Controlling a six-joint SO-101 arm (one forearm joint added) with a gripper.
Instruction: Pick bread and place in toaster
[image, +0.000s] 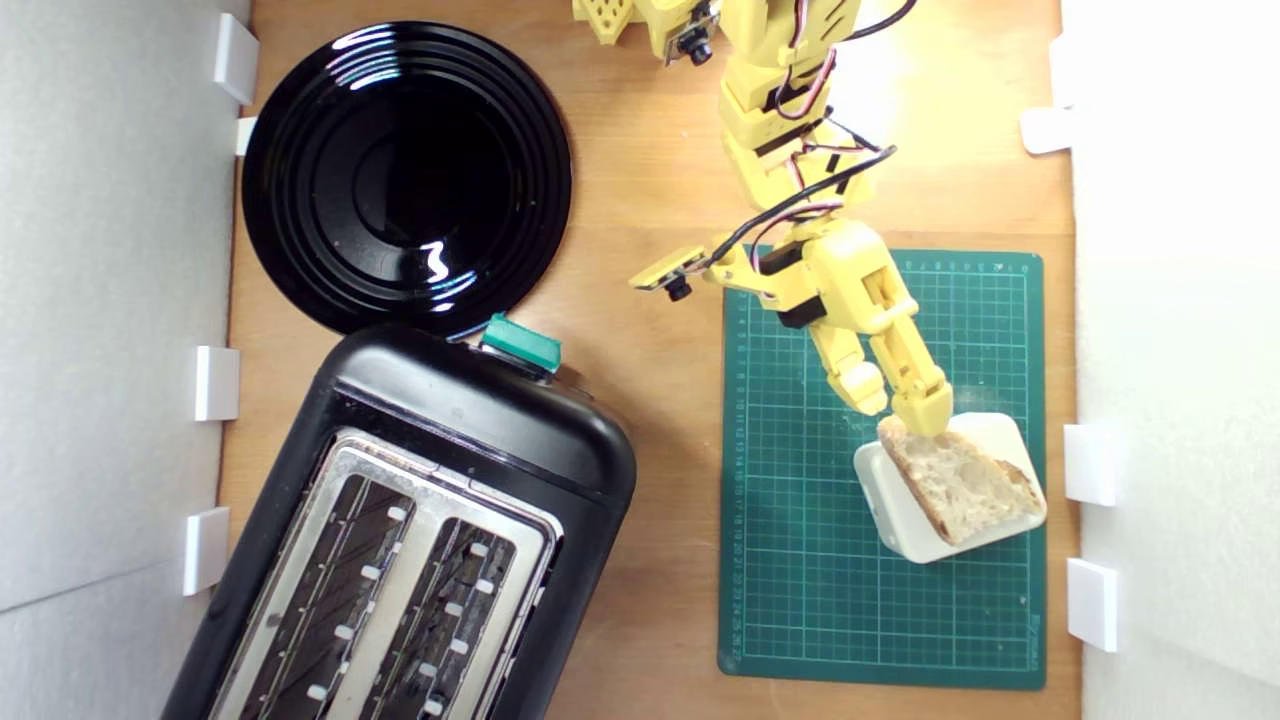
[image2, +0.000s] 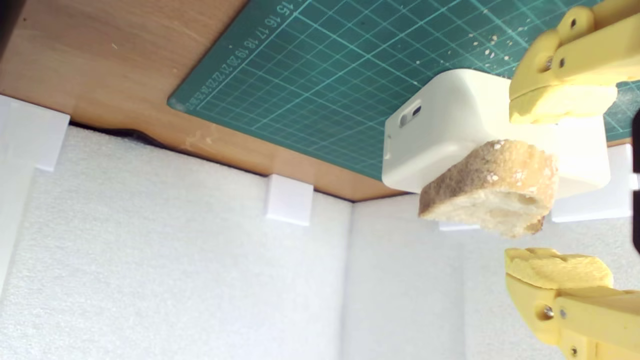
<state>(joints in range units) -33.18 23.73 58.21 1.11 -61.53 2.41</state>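
The bread (image: 962, 482), a pale holey slice with a tan crust, lies on top of a white plastic block (image: 898, 520) on the green mat. In the wrist view the bread (image2: 492, 187) sticks out past the white block (image2: 450, 130). My yellow gripper (image: 897, 408) is open at the slice's near corner. One fingertip (image2: 560, 102) is on each side of the crust, with a gap showing on both sides of my gripper (image2: 559, 186). The black toaster (image: 420, 540), with its silver top and two open slots, stands at the exterior view's lower left, its teal lever (image: 520, 341) facing the plate.
A glossy round black plate (image: 405, 175) sits at the exterior view's upper left, touching the toaster's end. The green cutting mat (image: 800, 600) covers the right part of the wooden table (image: 660, 200). White foam walls with small white clips (image: 1090, 465) line both sides.
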